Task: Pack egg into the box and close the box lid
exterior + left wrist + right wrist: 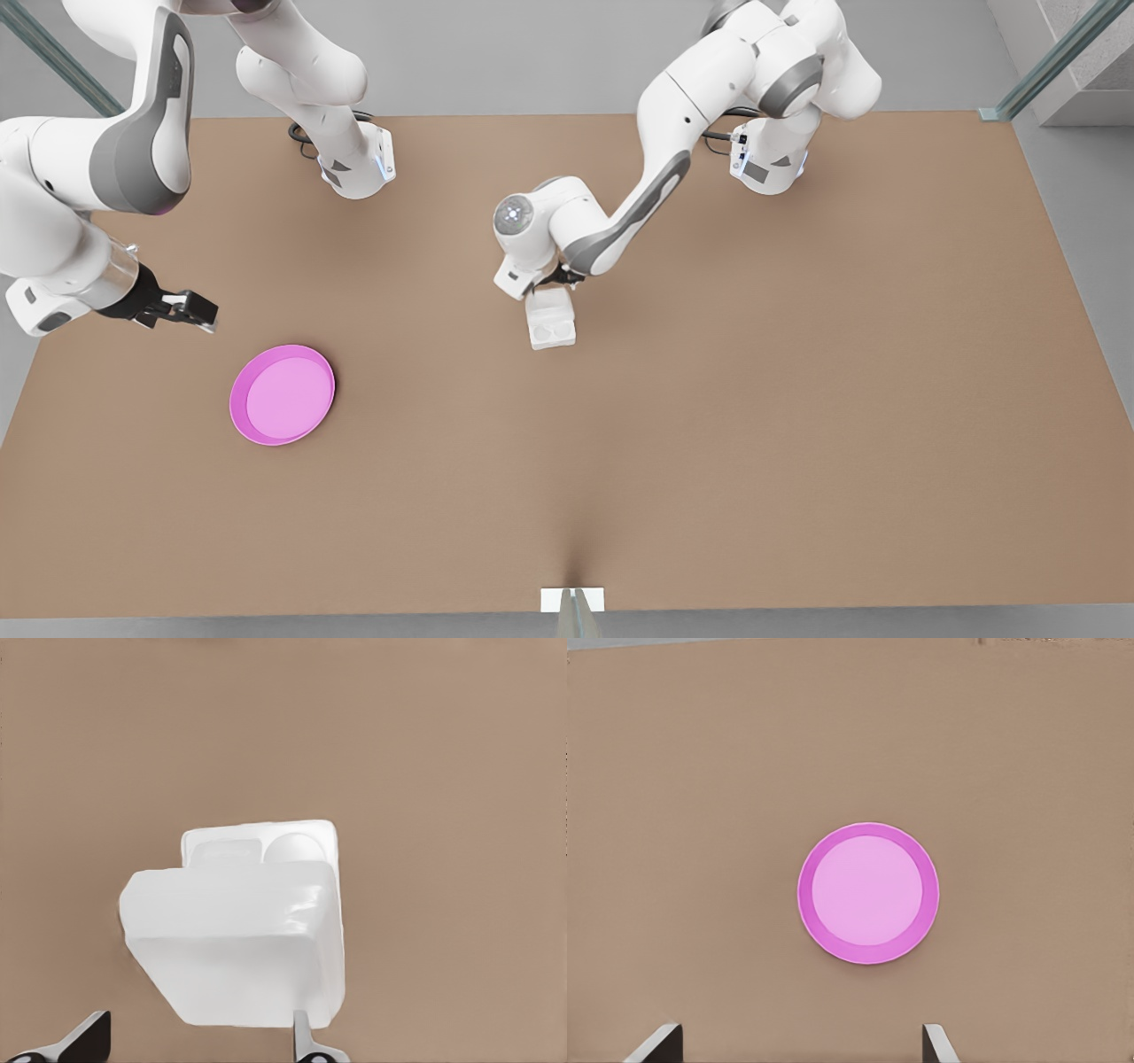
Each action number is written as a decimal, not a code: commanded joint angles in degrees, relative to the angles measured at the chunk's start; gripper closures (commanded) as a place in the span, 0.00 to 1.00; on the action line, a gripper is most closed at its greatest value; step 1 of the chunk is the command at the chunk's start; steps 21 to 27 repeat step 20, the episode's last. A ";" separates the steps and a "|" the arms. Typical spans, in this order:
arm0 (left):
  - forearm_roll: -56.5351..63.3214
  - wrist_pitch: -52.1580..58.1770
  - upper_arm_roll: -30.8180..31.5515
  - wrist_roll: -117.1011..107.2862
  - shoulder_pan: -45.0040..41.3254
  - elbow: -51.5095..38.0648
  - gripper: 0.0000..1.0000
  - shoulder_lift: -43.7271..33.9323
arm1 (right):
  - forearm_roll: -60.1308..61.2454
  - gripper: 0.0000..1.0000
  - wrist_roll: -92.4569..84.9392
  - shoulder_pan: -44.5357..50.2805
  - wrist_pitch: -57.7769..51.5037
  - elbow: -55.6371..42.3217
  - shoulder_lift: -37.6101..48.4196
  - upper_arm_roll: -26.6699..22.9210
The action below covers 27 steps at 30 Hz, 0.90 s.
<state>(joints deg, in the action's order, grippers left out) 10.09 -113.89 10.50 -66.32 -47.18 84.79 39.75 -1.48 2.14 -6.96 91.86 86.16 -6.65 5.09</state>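
The white box (551,330) sits mid-table, and a round cup and a rectangular recess face the camera in the front view. Its box lid (549,304) (230,939) stands tilted up over the rear part of the tray, hiding the cups beneath. No egg is visible; it is hidden or out of view. My left gripper (551,282) (195,1050) hovers open just behind the lid, one fingertip (304,1041) close against the lid's edge. My right gripper (199,310) (799,1047) waits open at the front view's left, empty.
A round pink plate (282,394) (868,893) lies empty on the brown table (709,443), just below the right gripper in the front view. A small white marker (572,599) sits at the table's near edge.
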 commanded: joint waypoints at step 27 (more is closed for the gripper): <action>-8.59 26.26 -1.01 58.67 43.92 -0.86 0.00 -27.62 | -0.01 0.00 -8.12 -0.07 0.86 -0.03 0.41 0.98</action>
